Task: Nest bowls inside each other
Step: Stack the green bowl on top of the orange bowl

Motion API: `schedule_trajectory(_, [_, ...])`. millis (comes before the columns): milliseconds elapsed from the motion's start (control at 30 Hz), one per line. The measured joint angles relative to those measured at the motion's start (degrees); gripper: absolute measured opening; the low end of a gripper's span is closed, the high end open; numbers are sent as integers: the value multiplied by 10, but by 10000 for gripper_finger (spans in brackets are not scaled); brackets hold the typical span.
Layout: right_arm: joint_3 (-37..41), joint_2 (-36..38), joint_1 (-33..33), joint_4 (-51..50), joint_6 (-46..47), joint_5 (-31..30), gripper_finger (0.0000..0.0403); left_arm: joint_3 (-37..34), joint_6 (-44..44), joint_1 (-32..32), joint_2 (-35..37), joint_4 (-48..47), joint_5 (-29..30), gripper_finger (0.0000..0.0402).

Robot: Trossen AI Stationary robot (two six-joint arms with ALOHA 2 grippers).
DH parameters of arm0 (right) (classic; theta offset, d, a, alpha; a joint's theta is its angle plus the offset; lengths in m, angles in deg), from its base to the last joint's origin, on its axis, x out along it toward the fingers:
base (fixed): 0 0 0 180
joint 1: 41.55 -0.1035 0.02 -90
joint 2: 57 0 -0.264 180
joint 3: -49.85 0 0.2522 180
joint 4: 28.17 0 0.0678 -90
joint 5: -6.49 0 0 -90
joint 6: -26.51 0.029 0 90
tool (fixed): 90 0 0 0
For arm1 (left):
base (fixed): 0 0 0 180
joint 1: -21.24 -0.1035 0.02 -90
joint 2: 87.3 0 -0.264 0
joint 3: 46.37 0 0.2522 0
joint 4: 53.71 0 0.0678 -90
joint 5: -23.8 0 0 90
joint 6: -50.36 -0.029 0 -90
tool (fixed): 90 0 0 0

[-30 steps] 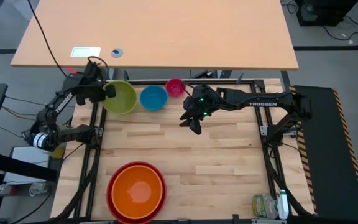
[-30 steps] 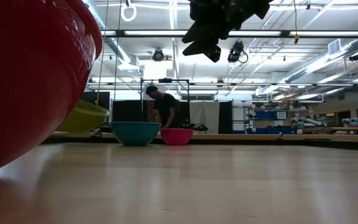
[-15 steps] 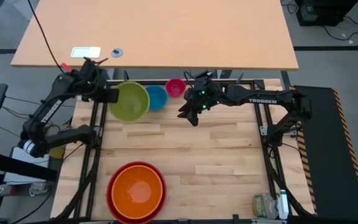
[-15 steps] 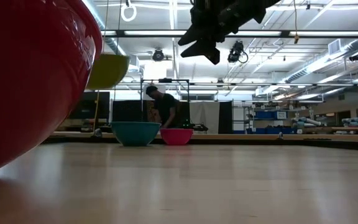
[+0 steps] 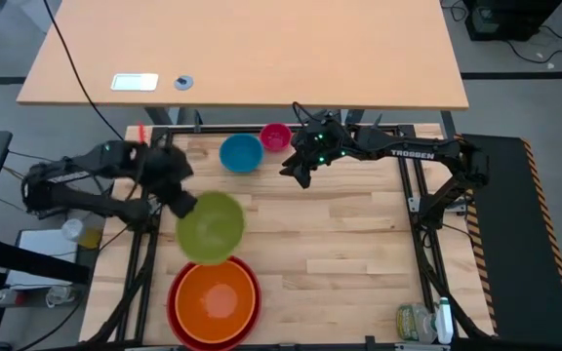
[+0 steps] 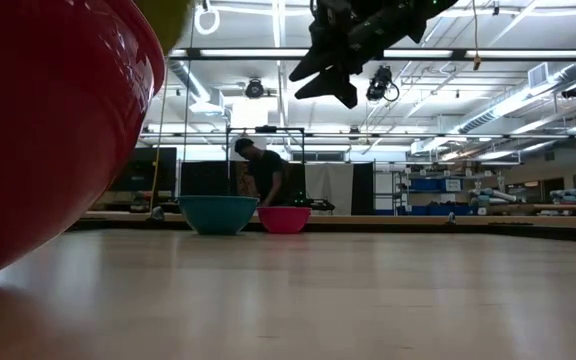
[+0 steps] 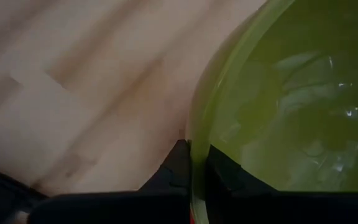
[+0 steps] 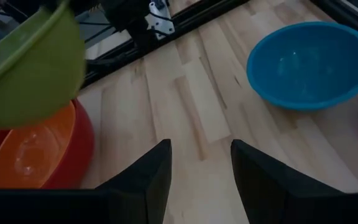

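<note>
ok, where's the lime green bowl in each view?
High view: lime green bowl held by the left gripper, just above the orange bowl in the picture.
Low view: only a sliver at the top edge, above the red bowl.
Left wrist view: fills the right side, rim pinched between the fingers.
Right wrist view: upper left, above the orange bowl.
Shared landmark: the red bowl; the left wrist view lacks it.

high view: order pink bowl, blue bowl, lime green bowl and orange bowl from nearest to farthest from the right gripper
From the right gripper:
1. pink bowl, just beside it at the far edge
2. blue bowl, next along that edge
3. lime green bowl, held by the left gripper mid-table
4. orange bowl, inside the red bowl at the near edge
</note>
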Motion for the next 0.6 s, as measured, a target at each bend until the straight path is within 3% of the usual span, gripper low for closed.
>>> schedule_trajectory(167, [0,0,0,2,1,-14,173,0,63,166,-46,48,12,16])
schedule_trajectory(300, [0,0,0,2,1,-30,173,0,90,258,-106,85,17,16])
schedule_trajectory(600, [0,0,-1,43,-4,-32,173,0,119,345,-247,86,25,16])
